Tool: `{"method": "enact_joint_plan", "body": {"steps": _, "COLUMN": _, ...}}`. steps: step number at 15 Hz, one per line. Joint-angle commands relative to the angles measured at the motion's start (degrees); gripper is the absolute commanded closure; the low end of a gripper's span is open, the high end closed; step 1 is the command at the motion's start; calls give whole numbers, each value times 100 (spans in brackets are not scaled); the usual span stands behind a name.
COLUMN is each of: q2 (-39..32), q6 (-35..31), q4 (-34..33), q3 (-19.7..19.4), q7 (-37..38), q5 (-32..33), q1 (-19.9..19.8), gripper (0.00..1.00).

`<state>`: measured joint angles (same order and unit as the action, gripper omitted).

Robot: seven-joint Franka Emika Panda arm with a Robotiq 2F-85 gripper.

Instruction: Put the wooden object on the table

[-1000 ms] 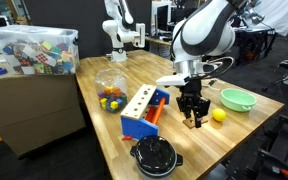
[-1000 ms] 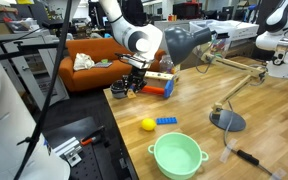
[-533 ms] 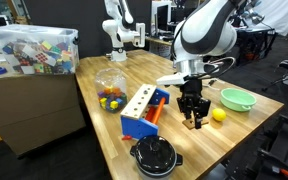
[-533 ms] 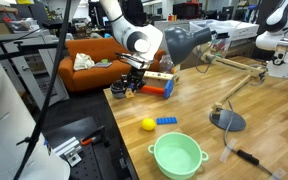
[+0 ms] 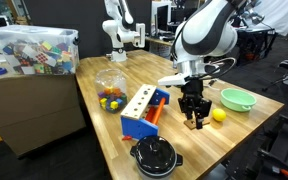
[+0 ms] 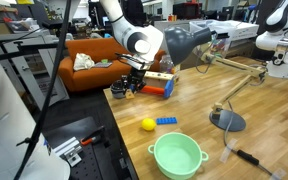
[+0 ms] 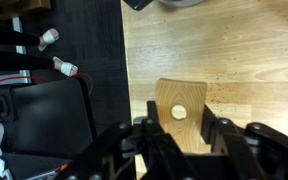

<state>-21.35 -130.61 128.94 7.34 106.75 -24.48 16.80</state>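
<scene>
Zero visible change over the last second: my end effector point(image 5: 193, 121) sits in the same low pose in both exterior views, and the jaws are clamped just as tight on the small flat rectangular block of tan wood point(image 7: 179, 113). I read this as a pause before release. The carry looks done, the release isn't.

Where it is: the block is pinched between my fingers point(image 7: 224, 135) and sticks out ahead of them in the wrist view. It's over the light butcher-block wooden table point(image 7: 239, 70), near the edge, with dark floor just beside. In an exterior view the block point(image 5: 191, 123) is a small brown sliver at the fingertips. Can't tell whether it's touching the tabletop or held clear of it. In an exterior view from the far end, it shows as a small tan piece just below the end effector point(image 6: 125, 88).

Looks: plain tan face, faint grain, one pale round spot near the middle. No other marks resolvable. Thin and rigid, so it should lie flat once let go.

Neighbours: the blue-and-orange toy box with pale holed wooden top point(image 5: 144, 110) is near on one side and the small yellow ball point(image 5: 219, 115) on the opposite side. Both are apart from the block. Next move, as I judge it: lower the block to the table if it isn't down already, open the jaws, then lift straight up.
</scene>
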Motion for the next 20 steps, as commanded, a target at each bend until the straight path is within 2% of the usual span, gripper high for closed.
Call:
{"method": "enact_joint_plan", "body": {"steps": 1, "q2": 140, "q6": -60, "q4": 131, "q3": 108, "q7": -70, "q5": -117, "q1": -143, "gripper": 72}}
{"method": "enact_joint_plan", "body": {"steps": 3, "q2": 143, "q6": -53, "q4": 132, "q3": 103, "q7": -66, "q5": -112, "q1": -150, "gripper": 72}}
{"method": "enact_joint_plan", "body": {"steps": 6, "q2": 147, "q6": -45, "q4": 131, "q3": 94, "q7": -59, "q5": -95, "q1": -164, "gripper": 84}}
{"method": "enact_joint_plan", "body": {"steps": 20, "q2": 149, "q6": -44, "q4": 147, "q3": 158, "q7": -70, "q5": -77, "q1": -155, "gripper": 84}}
